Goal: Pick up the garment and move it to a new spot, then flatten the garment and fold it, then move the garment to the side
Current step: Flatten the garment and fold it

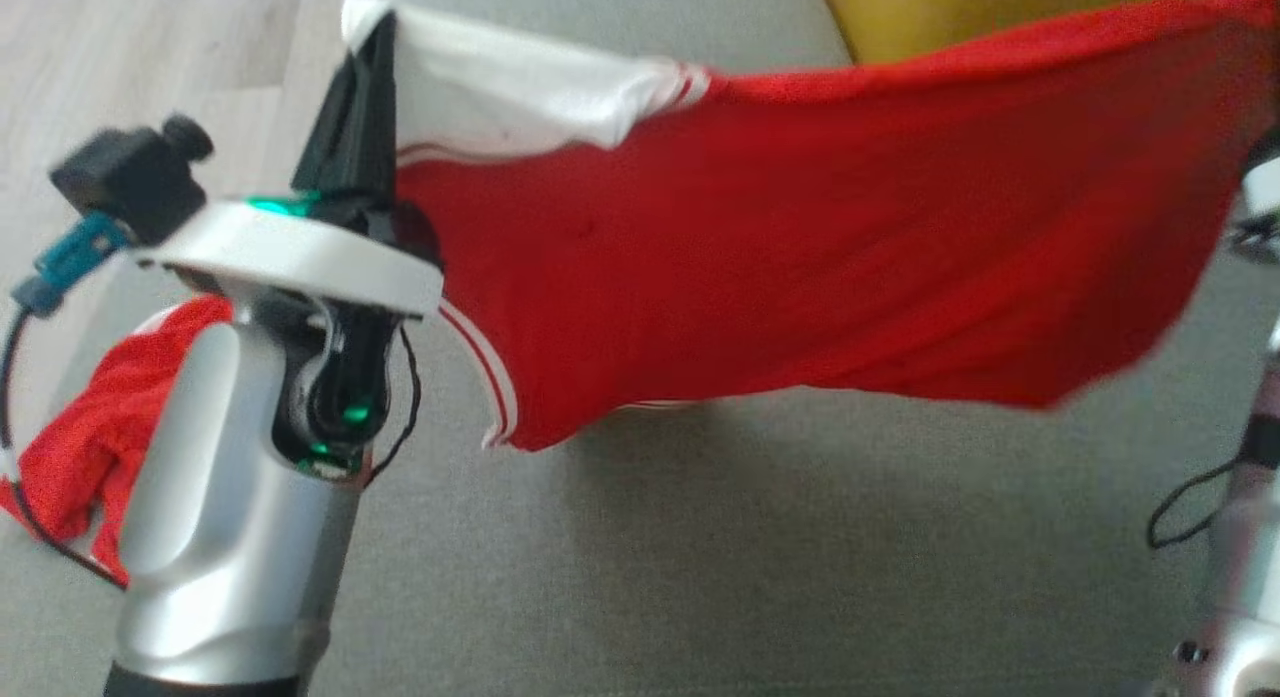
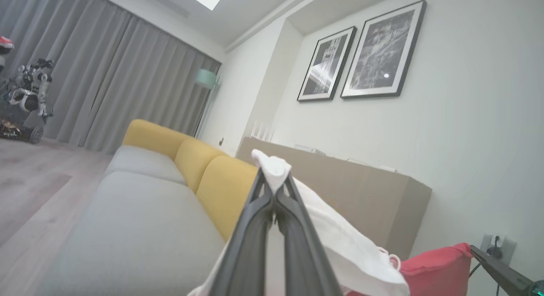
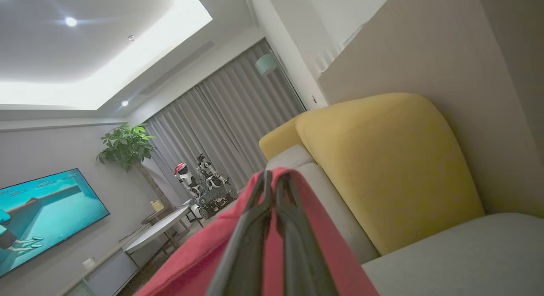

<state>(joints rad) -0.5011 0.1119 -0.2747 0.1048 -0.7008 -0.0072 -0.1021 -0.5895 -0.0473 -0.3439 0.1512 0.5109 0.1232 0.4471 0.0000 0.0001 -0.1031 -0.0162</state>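
The garment (image 1: 820,247) is a red shirt with a white sleeve and white stripes, stretched in the air above the grey sofa seat (image 1: 700,557). My left gripper (image 1: 365,37) is shut on its white sleeve at the upper left; in the left wrist view my left gripper (image 2: 274,181) pinches a white bunch of the garment (image 2: 340,241). My right gripper (image 3: 272,179) is shut on the garment's red edge (image 3: 199,257). Another red garment lies bunched on the seat behind my left forearm (image 1: 90,447).
Yellow back cushions (image 3: 382,160) line the sofa's far side. Wooden floor (image 1: 120,47) lies beyond the seat's left end. A beige cabinet (image 2: 361,190) stands behind the sofa. Another robot (image 3: 204,181), a low table (image 3: 157,228) and a TV (image 3: 42,215) stand across the room.
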